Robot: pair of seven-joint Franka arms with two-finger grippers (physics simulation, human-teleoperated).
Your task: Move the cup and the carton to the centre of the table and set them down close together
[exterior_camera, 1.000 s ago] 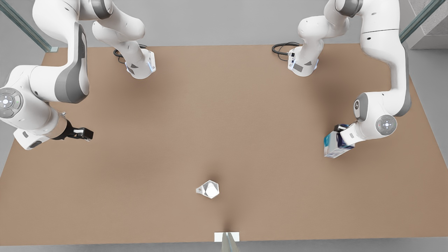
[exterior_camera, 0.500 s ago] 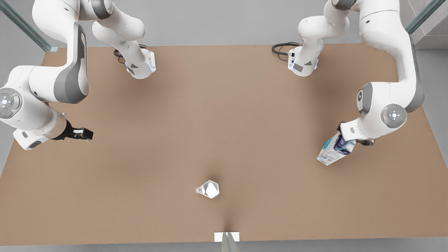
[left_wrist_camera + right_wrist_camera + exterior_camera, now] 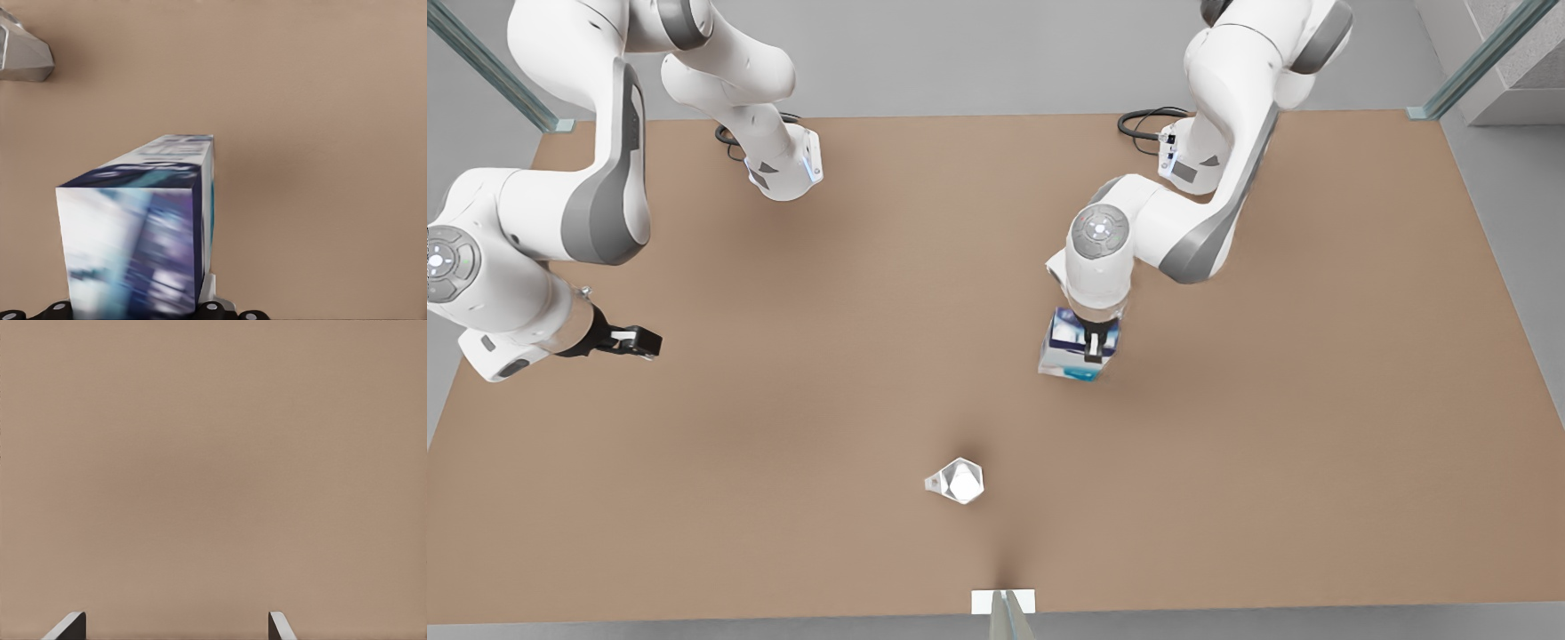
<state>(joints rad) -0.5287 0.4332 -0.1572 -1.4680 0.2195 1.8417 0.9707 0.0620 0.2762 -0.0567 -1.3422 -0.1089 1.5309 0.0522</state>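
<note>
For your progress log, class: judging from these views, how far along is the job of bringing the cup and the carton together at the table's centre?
Done: nothing is set down at the centre yet. In hand: the left claw is shut on the carton, holding it near the middle of the table. Left: the cup stands ungripped near the front edge, apart from the carton; the right claw waits open at the front view's left.
</note>
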